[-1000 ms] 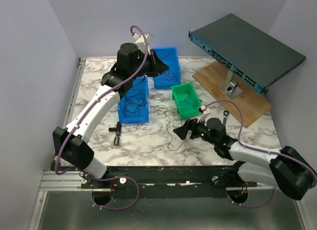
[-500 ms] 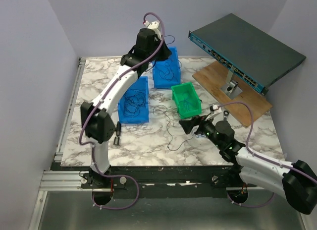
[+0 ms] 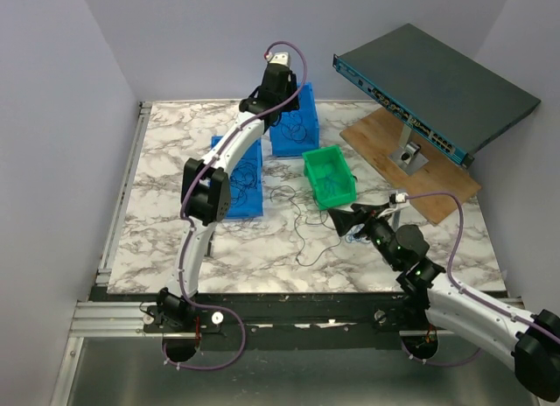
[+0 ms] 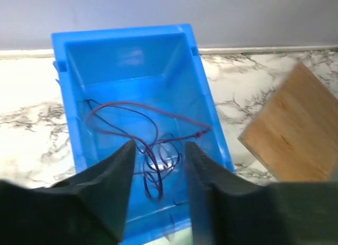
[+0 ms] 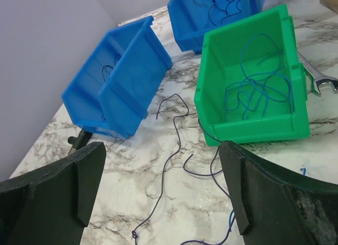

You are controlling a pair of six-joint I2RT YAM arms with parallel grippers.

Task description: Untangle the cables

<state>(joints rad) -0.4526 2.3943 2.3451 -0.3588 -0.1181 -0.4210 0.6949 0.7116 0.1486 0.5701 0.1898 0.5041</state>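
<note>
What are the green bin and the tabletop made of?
The green bin looks like moulded plastic, smooth and slightly glossy, evenly coloured. The tabletop looks like marble, white with grey veins, though it could be a printed laminate.

White arm links; black joints; purple cables alongside.

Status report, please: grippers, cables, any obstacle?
Left gripper open, empty, over far blue bin. Right gripper open, above loose cable. Green bin close beside cable.
</note>
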